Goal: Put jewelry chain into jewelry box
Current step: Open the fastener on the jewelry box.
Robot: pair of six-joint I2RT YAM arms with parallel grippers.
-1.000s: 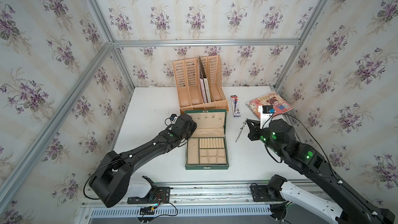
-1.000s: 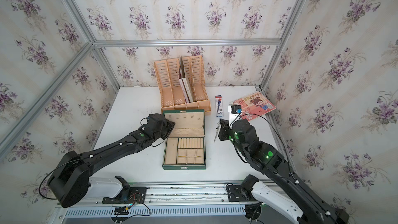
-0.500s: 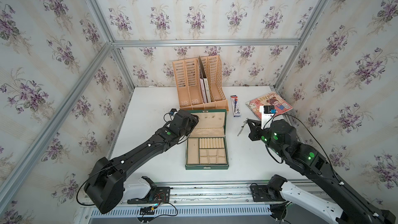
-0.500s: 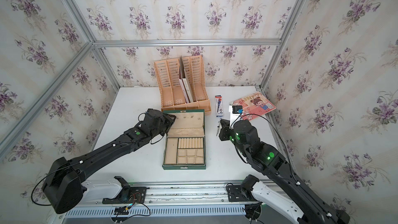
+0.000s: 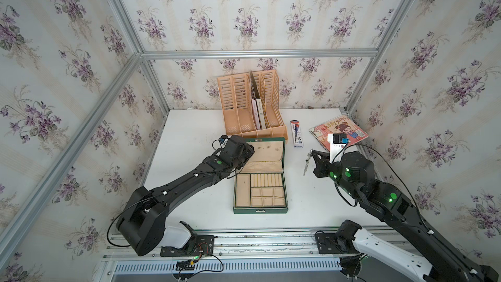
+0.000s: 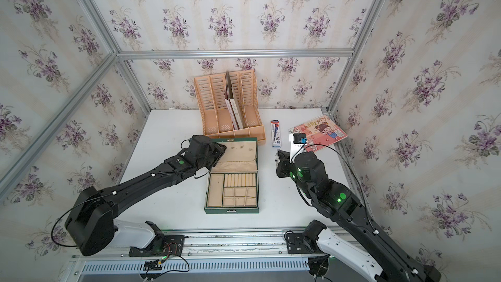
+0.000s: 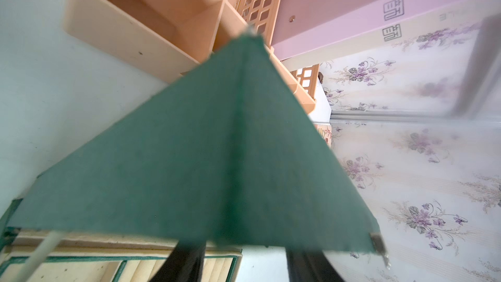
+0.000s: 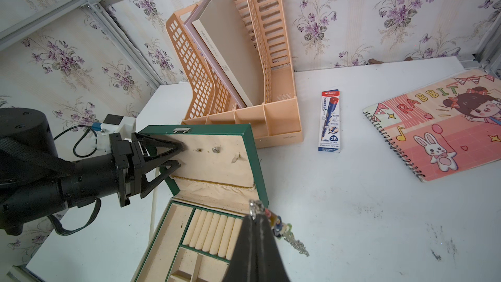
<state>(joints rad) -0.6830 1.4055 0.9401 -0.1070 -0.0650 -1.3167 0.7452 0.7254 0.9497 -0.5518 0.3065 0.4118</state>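
The right hand is pinched shut on the chain, which dangles straight down over the bare surface, beside the box on its right (so the tray lies to the hand's left, a little nearer the robot). The left hand, spread open, has both fingers on the raised lid's inner side, near its left edge.
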